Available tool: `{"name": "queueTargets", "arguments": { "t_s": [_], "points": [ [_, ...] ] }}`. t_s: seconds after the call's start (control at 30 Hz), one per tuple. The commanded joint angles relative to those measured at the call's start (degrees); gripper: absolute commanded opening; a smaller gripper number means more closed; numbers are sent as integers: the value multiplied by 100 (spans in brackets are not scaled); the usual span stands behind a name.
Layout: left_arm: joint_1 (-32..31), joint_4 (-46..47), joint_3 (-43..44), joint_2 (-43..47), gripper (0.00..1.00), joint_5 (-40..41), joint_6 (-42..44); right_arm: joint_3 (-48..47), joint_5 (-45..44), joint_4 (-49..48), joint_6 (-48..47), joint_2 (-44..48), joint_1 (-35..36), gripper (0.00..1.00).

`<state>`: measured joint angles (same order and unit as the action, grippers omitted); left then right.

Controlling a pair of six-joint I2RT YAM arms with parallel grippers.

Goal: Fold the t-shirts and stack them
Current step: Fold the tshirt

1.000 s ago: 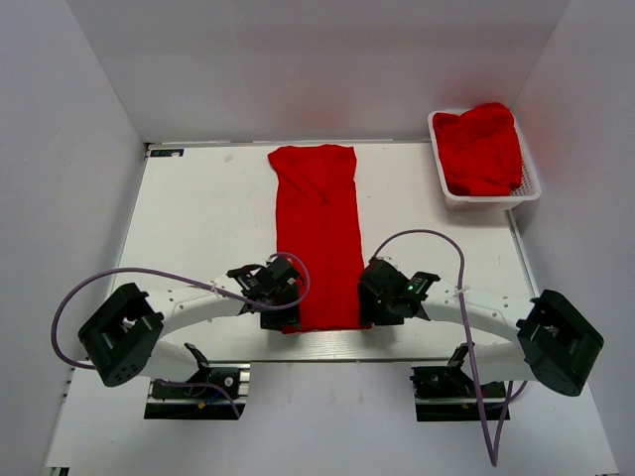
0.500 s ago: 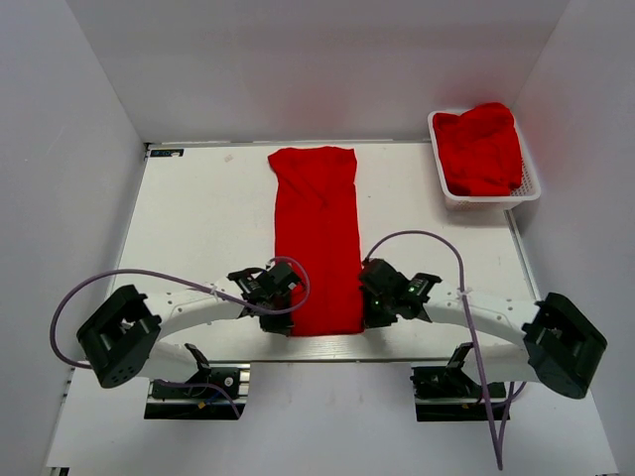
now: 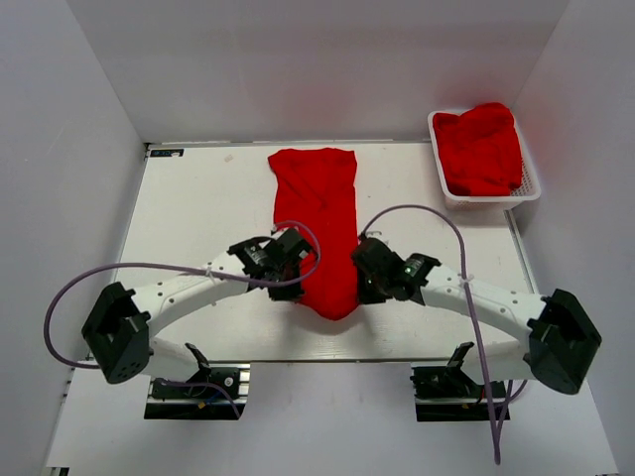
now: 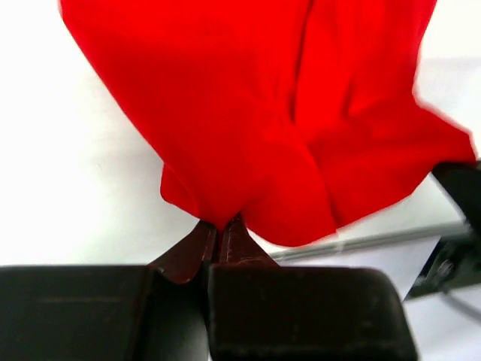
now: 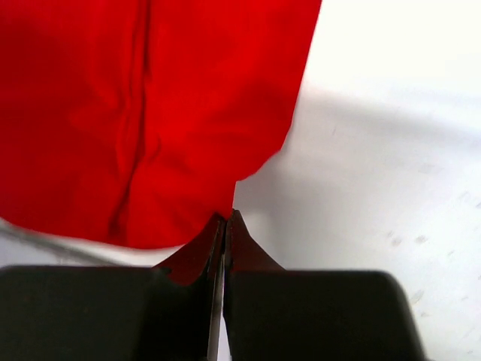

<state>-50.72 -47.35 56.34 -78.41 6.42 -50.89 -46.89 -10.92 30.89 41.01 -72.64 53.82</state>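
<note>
A red t-shirt [image 3: 319, 208], folded into a long narrow strip, lies down the middle of the table with its near end lifted and sagging. My left gripper [image 3: 296, 286] is shut on that end's left corner; in the left wrist view the t-shirt [image 4: 285, 113] hangs from the pinched gripper [image 4: 222, 222]. My right gripper [image 3: 359, 288] is shut on the right corner; in the right wrist view the t-shirt [image 5: 150, 113] runs away from the closed gripper [image 5: 227, 218]. More red t-shirts [image 3: 482, 147] are heaped at the back right.
A white mesh basket [image 3: 486, 196] holds the heap at the table's back right corner. The table's near metal edge [image 3: 327, 342] runs on the near side of both grippers. White walls close in the left, back and right sides.
Both grippers have shut on the near corners of the t-shirt and lifted them, moving away from the near edge. The shirt's near end now sags in a point between them.
</note>
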Motion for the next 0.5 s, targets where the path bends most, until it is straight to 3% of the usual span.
{"name": "queueTargets", "arguments": {
  "t_s": [0.0,0.17,0.47],
  "points": [
    [237,-564,684,-462,0,632,53,-636,-727,259,-304,-355,-179,0],
    [921,-679,1221,-957,0,686,115,-1041,-903,-74,-646,-794,-574,0],
    [1705,76,1704,-1210,0,537,1010,-2147,-570,-426,-1491,-1726,-1242,0]
  ]
}}
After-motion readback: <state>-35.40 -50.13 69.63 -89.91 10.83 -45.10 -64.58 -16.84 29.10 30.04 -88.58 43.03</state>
